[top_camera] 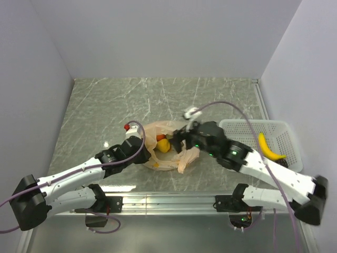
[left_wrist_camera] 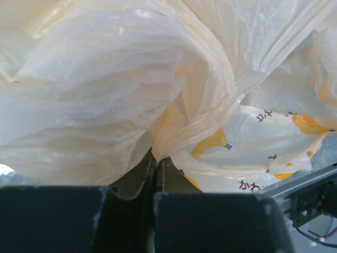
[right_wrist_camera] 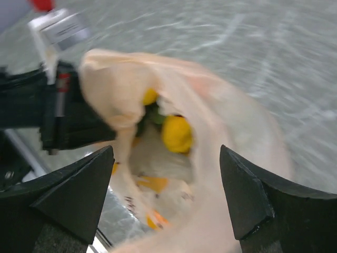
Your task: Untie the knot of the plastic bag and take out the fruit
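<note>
The pale orange plastic bag [top_camera: 181, 158] lies at the table's near middle with its mouth open. No knot shows. My left gripper [top_camera: 148, 147] is shut on a fold of the bag's left edge [left_wrist_camera: 156, 150]; the bag [left_wrist_camera: 105, 79] fills that view. My right gripper [top_camera: 182, 140] is open and empty just above the bag's mouth, its fingers [right_wrist_camera: 79, 195] spread to either side of the opening [right_wrist_camera: 166, 184]. Inside the bag [right_wrist_camera: 242, 137] I see a yellow lemon [right_wrist_camera: 176, 134], also in the top view [top_camera: 164, 146], a second yellow piece [right_wrist_camera: 150, 96], a green bit [right_wrist_camera: 156, 117] and an orange-red piece [top_camera: 160, 138].
A white mesh basket [top_camera: 237, 126] stands at the right and holds a yellow banana [top_camera: 271, 149]. The left arm's black wrist [right_wrist_camera: 47, 116] is close beside the bag. Grey walls enclose the table on three sides. A metal rail [top_camera: 168, 200] runs along the near edge.
</note>
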Controlling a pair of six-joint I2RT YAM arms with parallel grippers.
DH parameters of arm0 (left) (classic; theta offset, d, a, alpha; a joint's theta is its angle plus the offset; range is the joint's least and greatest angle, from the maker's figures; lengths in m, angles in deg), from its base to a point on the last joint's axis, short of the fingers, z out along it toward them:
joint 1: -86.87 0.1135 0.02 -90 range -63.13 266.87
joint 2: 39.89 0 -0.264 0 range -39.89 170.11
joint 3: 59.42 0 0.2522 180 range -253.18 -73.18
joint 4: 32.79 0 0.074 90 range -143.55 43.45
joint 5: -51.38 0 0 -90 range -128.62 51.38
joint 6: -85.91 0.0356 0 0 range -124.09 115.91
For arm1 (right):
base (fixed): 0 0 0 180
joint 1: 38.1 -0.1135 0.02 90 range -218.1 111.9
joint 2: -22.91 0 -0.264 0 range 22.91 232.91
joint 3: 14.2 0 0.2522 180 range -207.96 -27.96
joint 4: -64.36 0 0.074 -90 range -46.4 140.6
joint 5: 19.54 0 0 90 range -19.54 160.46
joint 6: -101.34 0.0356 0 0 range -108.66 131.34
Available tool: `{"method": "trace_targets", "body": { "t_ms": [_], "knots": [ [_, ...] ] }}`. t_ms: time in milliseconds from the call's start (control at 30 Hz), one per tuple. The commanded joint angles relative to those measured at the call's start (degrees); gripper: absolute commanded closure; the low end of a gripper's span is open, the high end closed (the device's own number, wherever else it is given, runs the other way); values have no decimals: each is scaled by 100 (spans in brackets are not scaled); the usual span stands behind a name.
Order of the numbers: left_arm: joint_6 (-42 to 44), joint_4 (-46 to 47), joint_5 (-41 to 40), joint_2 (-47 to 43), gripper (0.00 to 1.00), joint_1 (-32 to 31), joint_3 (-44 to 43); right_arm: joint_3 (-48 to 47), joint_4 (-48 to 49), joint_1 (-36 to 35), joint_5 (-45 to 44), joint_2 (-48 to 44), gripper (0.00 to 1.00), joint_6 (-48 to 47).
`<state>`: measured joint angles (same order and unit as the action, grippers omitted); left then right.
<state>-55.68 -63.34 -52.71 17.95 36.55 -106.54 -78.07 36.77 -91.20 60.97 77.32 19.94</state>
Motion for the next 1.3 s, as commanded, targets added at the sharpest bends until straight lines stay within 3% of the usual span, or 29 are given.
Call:
{"method": "trace_targets", "body": {
  "t_ms": [0, 367, 633, 800, 1067, 1167, 1233, 1267],
  "knots": [
    [-26, -218, -296, -142, 99, 23, -276, -332, 441, -428, 808, 938, 13, -788],
    [-35, -316, -349, -221, 100, 23, -188, -921, 609, -464, 670, 3188, 20, -1677],
    [-61, -131, -174, -63, 100, 23, -56, -1150, 1101, -447, -315, 4190, 39, -2064],
    [-53, -61, -138, -36, 99, 23, 5, -1142, 1373, -368, -676, 4701, 38, -2134],
    [-52, -52, -191, -28, 99, 23, 49, -1107, 1312, -368, -536, 5211, 37, -1968],
    [-44, -17, -191, -1, 100, 23, 67, -966, 1347, -368, -492, 5088, 46, -1924],
    [-44, 18, -174, 16, 99, 23, 76, -905, 1312, -368, -509, 5018, 64, -1932],
    [-52, 36, -173, 51, 99, 23, 76, -870, 1303, -368, -527, 4965, 90, -1950]
  ]
}}
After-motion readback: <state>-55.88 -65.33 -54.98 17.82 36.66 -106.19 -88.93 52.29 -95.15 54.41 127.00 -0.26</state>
